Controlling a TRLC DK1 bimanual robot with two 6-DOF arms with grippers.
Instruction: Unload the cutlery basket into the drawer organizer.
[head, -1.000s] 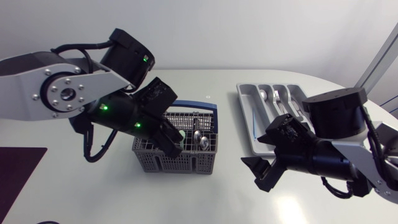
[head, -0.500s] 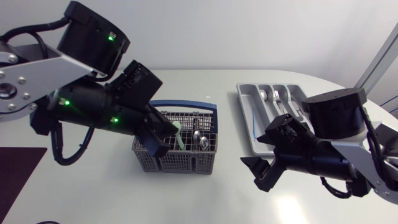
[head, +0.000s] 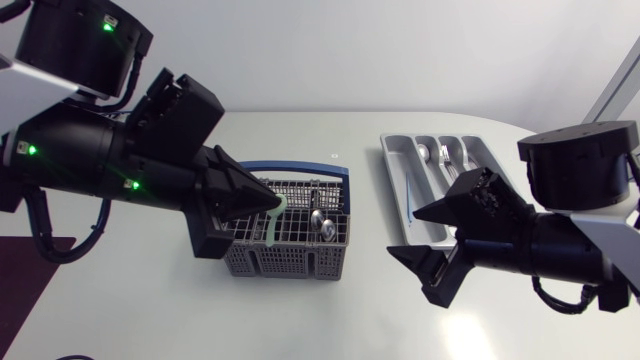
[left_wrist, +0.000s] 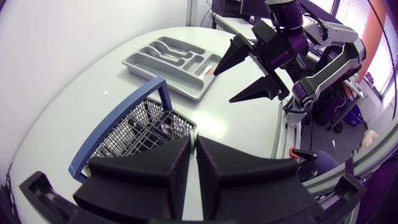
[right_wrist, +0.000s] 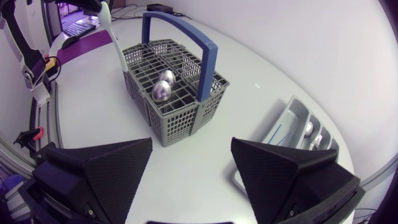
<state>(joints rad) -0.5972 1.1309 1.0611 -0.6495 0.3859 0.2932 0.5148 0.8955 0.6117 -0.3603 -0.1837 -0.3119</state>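
– Basket (head: 290, 262) in the head view, where do we log it?
– Lower centre of frame. Grey mesh, blue handle (head: 320, 170), spoons (head: 320, 225) inside. Our left gripper (head: 268, 205) comes in from the left edge, fingers pinching a pale green utensil (head: 276, 222) that hangs over the basket's left part.
– Drawer organizer (head: 398, 180)?
– Upper right, well apart from the basket, some cutlery in its far slots. Our right gripper (head: 432, 238) sits lower right, just beside the organizer's near end. Its fingers are spread wide with nothing between them.
– Left wrist view?
– Left gripper (left_wrist: 193, 142) fingers are pressed nearly together, with a green sliver in the gap. The basket (left_wrist: 140, 127) is right ahead of them and the drawer organizer (left_wrist: 163, 79) is beyond it. The right gripper (left_wrist: 222, 88) is spread next to the organizer.
– Right wrist view?
– Right gripper (right_wrist: 192, 142) is wide apart and holds nothing. The basket (right_wrist: 177, 121) is ahead of it, with two spoons (right_wrist: 163, 87) bowl-up inside. The pale green utensil (right_wrist: 114, 34) hangs near-upright at the basket's far corner. We cannot tell whether it touches the mesh. The drawer organizer (right_wrist: 292, 121) is beside the basket, apart from it.
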